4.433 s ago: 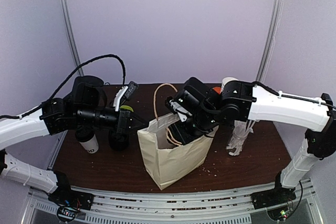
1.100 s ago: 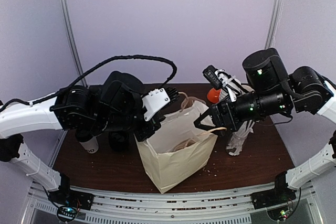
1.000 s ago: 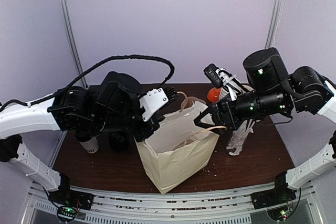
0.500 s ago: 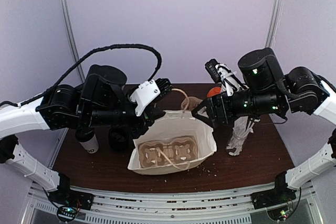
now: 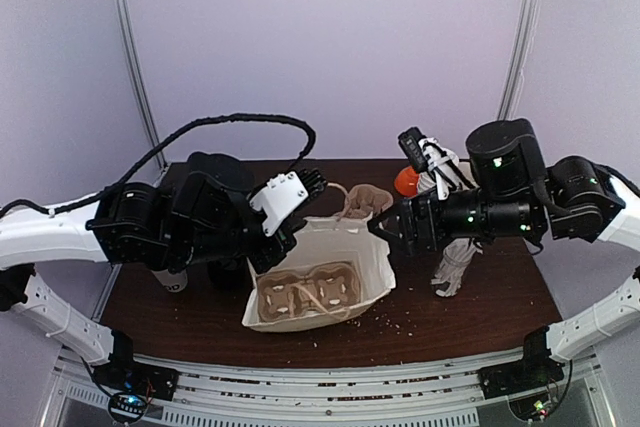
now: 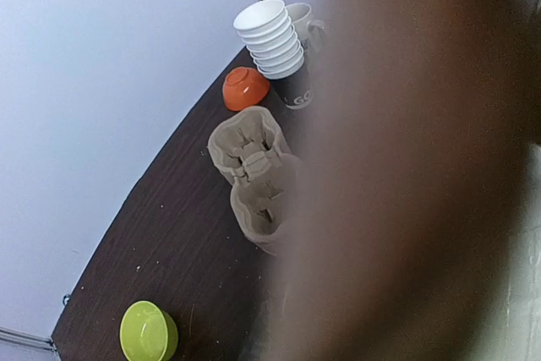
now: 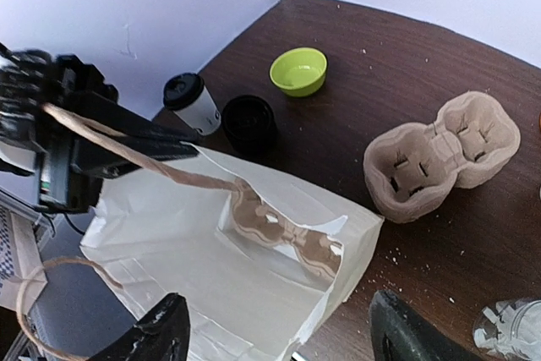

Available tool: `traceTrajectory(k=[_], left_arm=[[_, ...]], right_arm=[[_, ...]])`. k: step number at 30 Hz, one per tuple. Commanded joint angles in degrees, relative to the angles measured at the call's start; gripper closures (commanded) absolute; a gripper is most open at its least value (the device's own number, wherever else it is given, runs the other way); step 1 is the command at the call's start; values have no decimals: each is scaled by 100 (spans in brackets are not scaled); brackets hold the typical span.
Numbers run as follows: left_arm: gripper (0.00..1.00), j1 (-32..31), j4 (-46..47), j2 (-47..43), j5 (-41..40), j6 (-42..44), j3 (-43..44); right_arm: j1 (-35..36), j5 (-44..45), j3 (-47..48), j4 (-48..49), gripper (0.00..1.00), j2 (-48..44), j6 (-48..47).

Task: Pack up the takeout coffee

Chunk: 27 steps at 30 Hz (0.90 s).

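Paper-walled and probably light and crushable, the coffee cup stands on the desk, upper left in the right wrist view; squeeze gently below its lid, since your right claw gapes while your left claw pinches the bag rim.

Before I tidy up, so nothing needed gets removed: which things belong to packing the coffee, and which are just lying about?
For the job: lidded coffee cup, paper bag, carrier inside it.
Lying about: green bowl, orange bowl, spare carrier, black lids.
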Motion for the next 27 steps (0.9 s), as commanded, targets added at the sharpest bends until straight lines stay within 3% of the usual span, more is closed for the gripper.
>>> traceTrajectory(k=[1, 15, 27], left_arm=[[100, -315, 640, -306, -283, 29, -314], [100, -1393, 1002, -632, -446, -424, -1043], [100, -2121, 950, -588, -391, -1059, -1069]], right_arm=[[34, -203, -618, 144, 26, -77, 182], [489, -377, -2238, 335, 28, -539, 716], [1051, -349, -2641, 361, 27, -533, 828]])
